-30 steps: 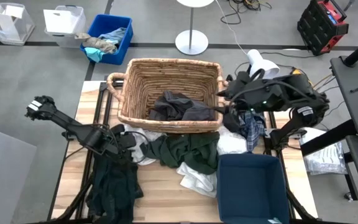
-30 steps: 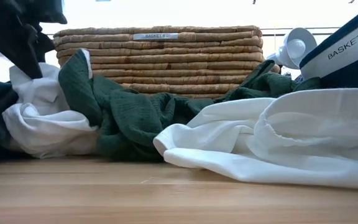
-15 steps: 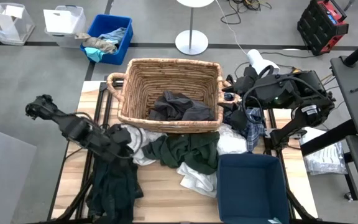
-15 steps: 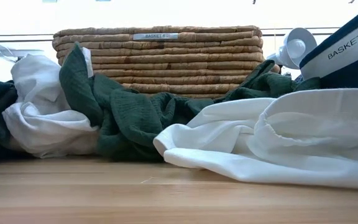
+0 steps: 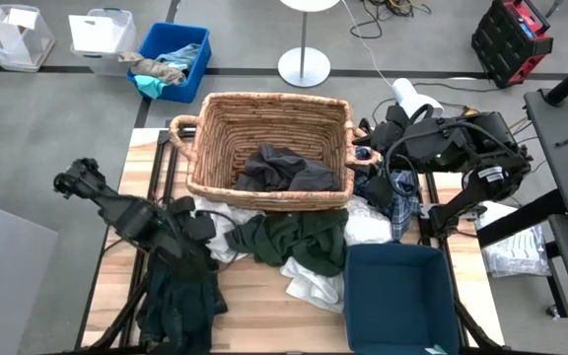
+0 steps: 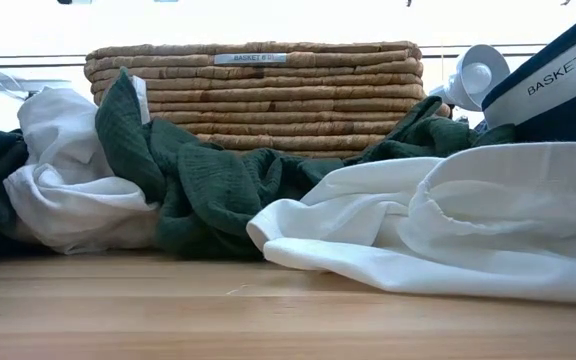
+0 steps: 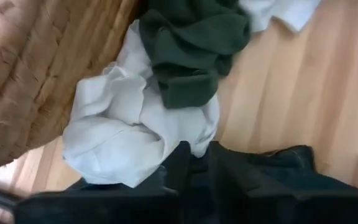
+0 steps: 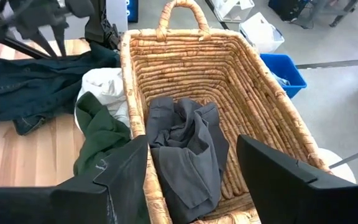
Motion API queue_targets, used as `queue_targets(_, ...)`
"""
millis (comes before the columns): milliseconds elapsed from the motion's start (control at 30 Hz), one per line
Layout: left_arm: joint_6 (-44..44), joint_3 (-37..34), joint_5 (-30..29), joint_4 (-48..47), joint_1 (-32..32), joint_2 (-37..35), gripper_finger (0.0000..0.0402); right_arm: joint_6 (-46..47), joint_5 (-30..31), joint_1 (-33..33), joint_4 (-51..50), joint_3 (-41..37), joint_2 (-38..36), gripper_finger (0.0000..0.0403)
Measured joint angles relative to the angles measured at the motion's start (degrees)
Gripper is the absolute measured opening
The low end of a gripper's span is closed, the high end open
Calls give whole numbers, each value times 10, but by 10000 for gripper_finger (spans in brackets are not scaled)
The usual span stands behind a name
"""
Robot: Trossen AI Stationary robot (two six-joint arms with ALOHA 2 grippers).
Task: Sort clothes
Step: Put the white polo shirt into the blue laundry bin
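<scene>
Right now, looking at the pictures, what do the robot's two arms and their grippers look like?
Both arms are dark, nearly black, jointed links. The left arm is slim with a knobby end joint. The right arm is bulkier, with black cables looping over it and a small green light. The right gripper has two broad, flat, dark wedge-shaped fingers; the left gripper has the same kind.

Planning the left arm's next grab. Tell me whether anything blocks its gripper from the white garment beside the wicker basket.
Nothing visible does. The left gripper is raised well above the white garment, over the dark garment. A dark green garment overlaps only its far end.
</scene>
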Motion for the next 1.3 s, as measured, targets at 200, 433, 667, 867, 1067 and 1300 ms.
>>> queue_targets(200, -9, -28, -15, 6, 0, 12, 124, -15, -2, 0, 0, 0, 1, 240)
queue_targets(433, -16, -128, -43, 35, 2, -10, 188, -23, -2, 0, -1, 0, 1, 233)
queue_targets(667, -31, -237, -47, 157, 5, -24, 178, -30, -4, 0, -1, 0, 1, 244)
queue_targets(867, -79, -282, -58, 192, 5, -24, 145, -36, -4, 0, -2, 0, 1, 237)
queue_targets(1067, -95, -285, -77, 194, 6, -25, 20, -36, -4, 0, -2, 0, 1, 231)
queue_targets(1300, -94, -236, -47, 190, 1, -31, 1, -36, -4, 0, -4, 0, 1, 238)
